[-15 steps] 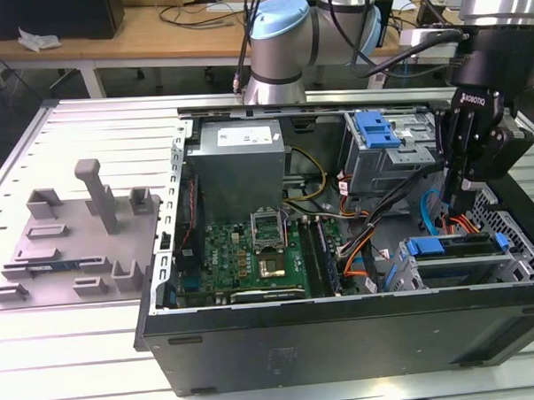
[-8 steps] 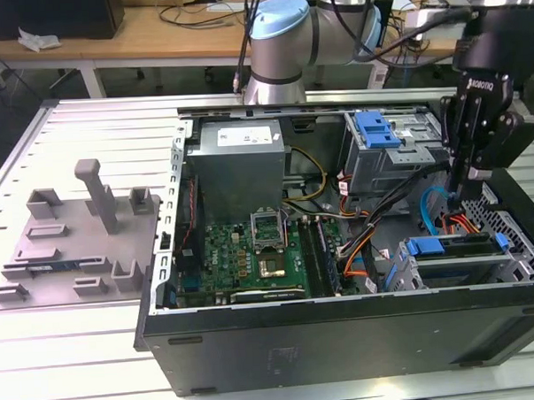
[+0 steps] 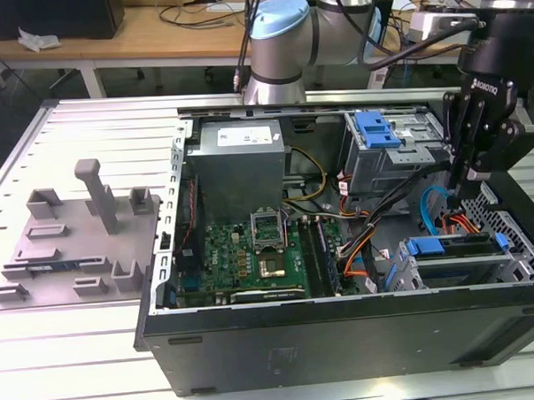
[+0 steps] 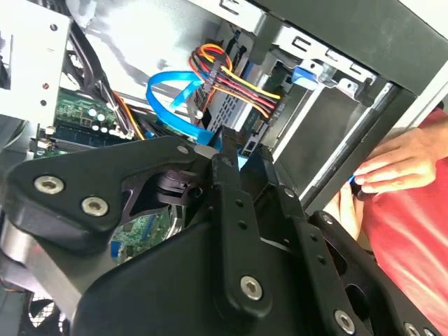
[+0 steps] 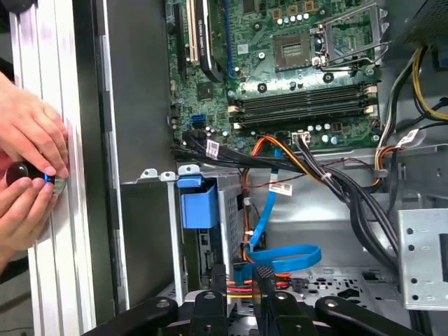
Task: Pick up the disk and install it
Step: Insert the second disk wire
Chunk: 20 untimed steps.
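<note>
In the exterior view, the open computer case (image 3: 344, 338) lay on its side on a slotted aluminium table (image 3: 79, 359). The gripper (image 3: 469, 191) hung inside the case at the exterior view's right end, above a tangle of cables. The disk (image 3: 451, 258) sat just below and in front of it, standing on edge in the drive cage at the case's near corner with its blue carrier bracket along the top edge. The grey power-supply box (image 3: 239, 161) stood over the green motherboard (image 3: 252, 258). A grey plastic fixture (image 3: 73, 231) lay on the table beside the case, at the exterior view's left.

In the second wrist view, the gripper (image 4: 245, 161) showed its black fingers (image 4: 224, 164) a little apart, gripping nothing. A looped blue data cable (image 4: 171, 91) and a red-yellow-black wire bundle (image 4: 231, 77) lay beyond them. A person's hand (image 4: 399, 164) rested at the case's edge.

In the first wrist view, the gripper (image 5: 240, 280) hovered with a narrow gap over the blue data cable (image 5: 280, 255). The disk (image 5: 199, 203) was just beside it, seated in its bay against the case wall and untouched. Two hands (image 5: 28, 161) held a small dark object on the table rail.
</note>
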### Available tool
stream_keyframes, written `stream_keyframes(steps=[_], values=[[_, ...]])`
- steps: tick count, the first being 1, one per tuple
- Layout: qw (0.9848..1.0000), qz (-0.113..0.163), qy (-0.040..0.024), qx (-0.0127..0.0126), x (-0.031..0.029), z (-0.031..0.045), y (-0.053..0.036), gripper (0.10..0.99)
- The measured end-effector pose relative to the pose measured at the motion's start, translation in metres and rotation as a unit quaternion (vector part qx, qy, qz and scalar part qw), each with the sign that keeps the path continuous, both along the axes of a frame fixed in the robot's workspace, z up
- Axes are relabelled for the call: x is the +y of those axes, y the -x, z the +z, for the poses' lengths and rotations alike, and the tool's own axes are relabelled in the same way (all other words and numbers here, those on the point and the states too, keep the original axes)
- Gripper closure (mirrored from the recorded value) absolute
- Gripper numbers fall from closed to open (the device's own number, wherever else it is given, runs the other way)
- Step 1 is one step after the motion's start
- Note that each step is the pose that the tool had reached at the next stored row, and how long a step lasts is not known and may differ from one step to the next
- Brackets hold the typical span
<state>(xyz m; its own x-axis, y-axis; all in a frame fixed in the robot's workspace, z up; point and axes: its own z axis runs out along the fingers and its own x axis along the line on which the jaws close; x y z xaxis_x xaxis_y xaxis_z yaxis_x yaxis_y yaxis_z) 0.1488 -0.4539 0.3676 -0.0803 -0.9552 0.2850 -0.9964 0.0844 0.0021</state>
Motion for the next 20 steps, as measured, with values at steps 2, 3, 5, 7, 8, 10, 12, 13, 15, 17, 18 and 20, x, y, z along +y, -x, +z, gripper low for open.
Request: stream_keyframes(steps=[2,3,5,7,8,10,12,13,15,17,18,20], values=[[1.0,0.0,-0.0032,0.0,-0.0031,-0.0002,0.0,0.796],[1.0,0.0,-0.0045,0.0,-0.004,-0.0006,0.0,0.796],[1.0,0.0,-0.0058,-0.0001,-0.0042,-0.0017,0.0001,0.796],[1.0,0.0,-0.0062,-0.0001,-0.0043,-0.0037,0.0004,0.796],[1.0,0.0,-0.0065,-0.0002,-0.0043,-0.0058,0.0008,0.796],[1.0,0.0,-0.0075,-0.0004,-0.0043,-0.0083,0.0011,0.796],[1.0,0.0,-0.0088,-0.0008,-0.0043,-0.0105,0.0015,0.796],[1.0,0.0,-0.0095,-0.001,-0.0042,-0.0114,0.0017,0.796],[0.9999,0.0,-0.0108,-0.0018,-0.0043,-0.0121,0.0018,0.796],[0.9998,0.0,-0.0183,-0.0036,-0.0045,-0.0123,0.0019,0.796],[0.9997,0.0,-0.0233,-0.0045,-0.0047,-0.0118,0.0018,0.796],[0.9997,0.0,-0.0256,-0.0049,-0.0047,-0.0093,0.0018,0.796]])
